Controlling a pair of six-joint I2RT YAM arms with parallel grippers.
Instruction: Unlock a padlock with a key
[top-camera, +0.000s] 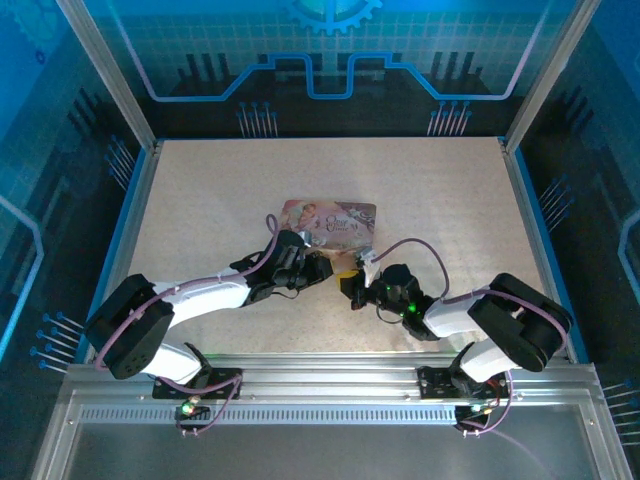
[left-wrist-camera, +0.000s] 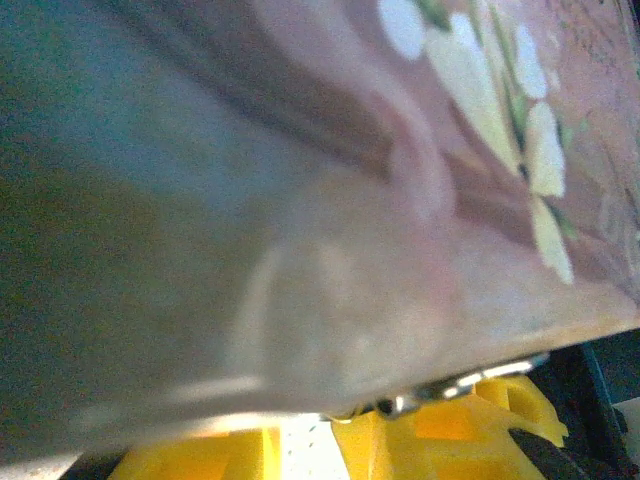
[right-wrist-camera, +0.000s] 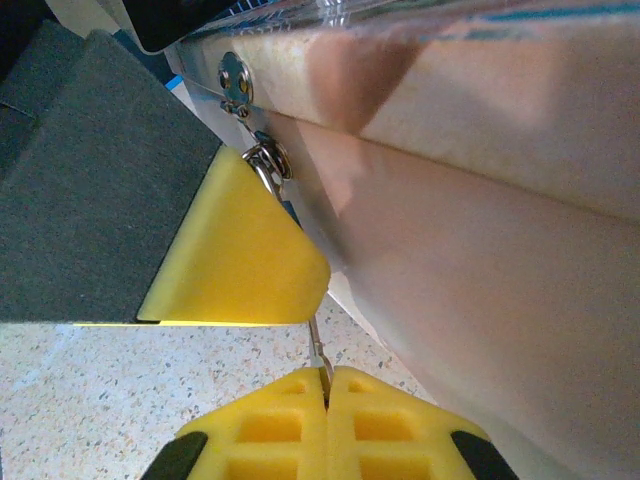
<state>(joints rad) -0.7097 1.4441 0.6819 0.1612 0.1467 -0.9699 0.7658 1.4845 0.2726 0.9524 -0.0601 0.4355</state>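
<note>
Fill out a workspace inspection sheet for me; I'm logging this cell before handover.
Surface: beige speckled table.
Job's things: the key, a thin metal sliver, is pinched by the right gripper; the padlock shows a silvery loop at the tin's clasp, the rest hidden behind a yellow finger.
Clutter: pink tin mid-table.
Grippers: left gripper is close against the tin, open or shut unclear; right gripper shut on the key.
Cables: purple cables run along both arms, looping near the wrists.
Surroundings: blue-lit panels, aluminium frame.
</note>
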